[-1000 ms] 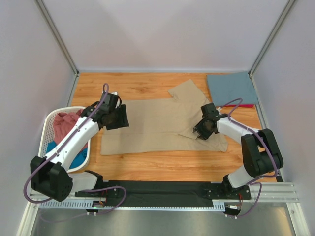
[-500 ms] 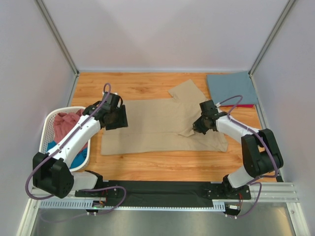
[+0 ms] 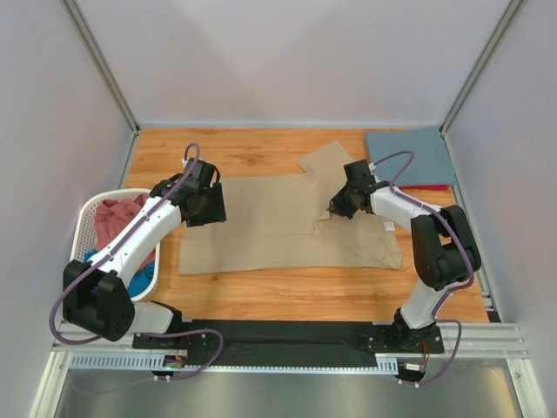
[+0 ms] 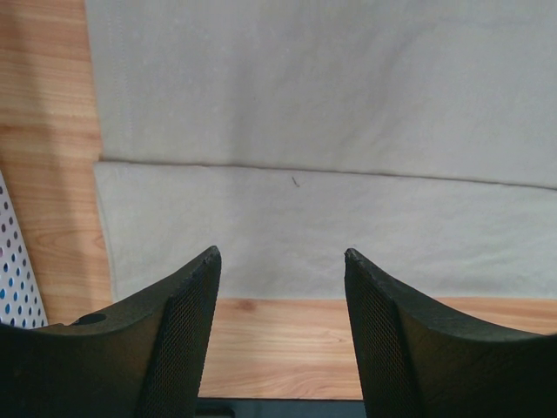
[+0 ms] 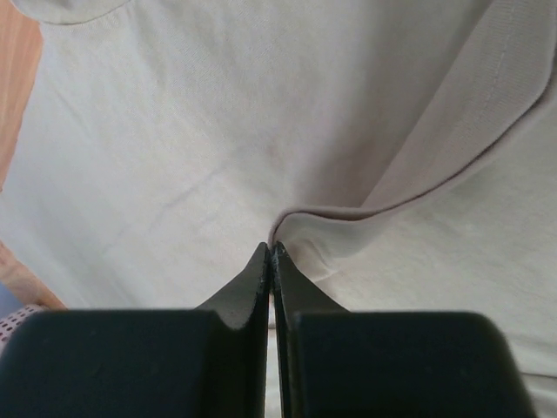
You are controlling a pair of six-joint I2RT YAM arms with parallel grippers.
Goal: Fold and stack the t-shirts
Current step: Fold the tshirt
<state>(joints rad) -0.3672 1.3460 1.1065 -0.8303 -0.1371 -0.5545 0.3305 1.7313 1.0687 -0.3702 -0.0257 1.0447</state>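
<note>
The tan t-shirt was found spread flat in the middle of the table, and its folding was judged to be only at the beginning. The right gripper was pressed fully together on a raised fold of this cloth near the right sleeve. The left gripper was held wide apart above the left hem, and nothing was gripped by it.

At the far right corner a slate blue t-shirt was already laid folded, with a red one showing under its near edge. A pink t-shirt and a teal one were left in the white basket, so most of the work was judged to remain.

How much cloth was caught between the right jaws could not be made out. The shirts in the basket were partly covered by the left arm.
</note>
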